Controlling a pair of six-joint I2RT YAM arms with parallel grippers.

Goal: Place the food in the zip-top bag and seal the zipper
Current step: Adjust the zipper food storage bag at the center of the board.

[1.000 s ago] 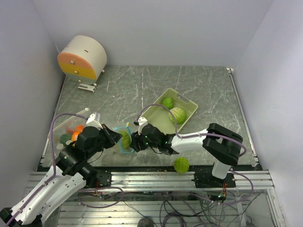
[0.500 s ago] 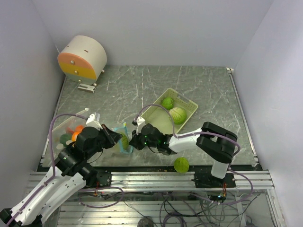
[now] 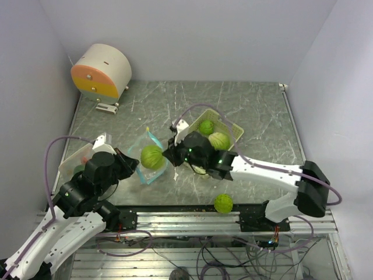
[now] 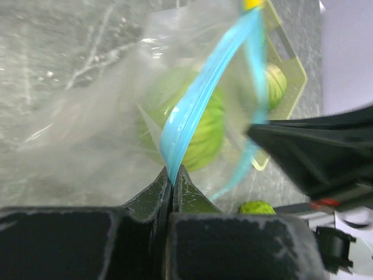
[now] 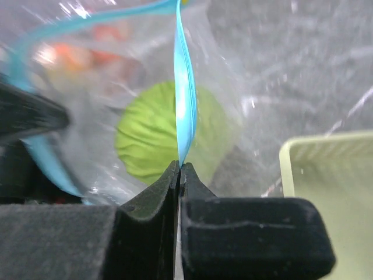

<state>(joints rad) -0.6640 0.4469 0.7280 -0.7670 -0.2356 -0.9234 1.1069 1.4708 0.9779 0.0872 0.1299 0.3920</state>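
— While the bag [image 3: 156, 174] is held between the arms, where is it gripped?
— At the zipper [image 4: 195, 108], pinched by left gripper [image 4: 172, 175] and right gripper [image 5: 179, 170]. The film is judged limp, slippery. A ball [image 3: 151, 157] is inside.

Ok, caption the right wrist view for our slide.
Right gripper pinching the blue zipper of the zip-top bag, green food ball inside.
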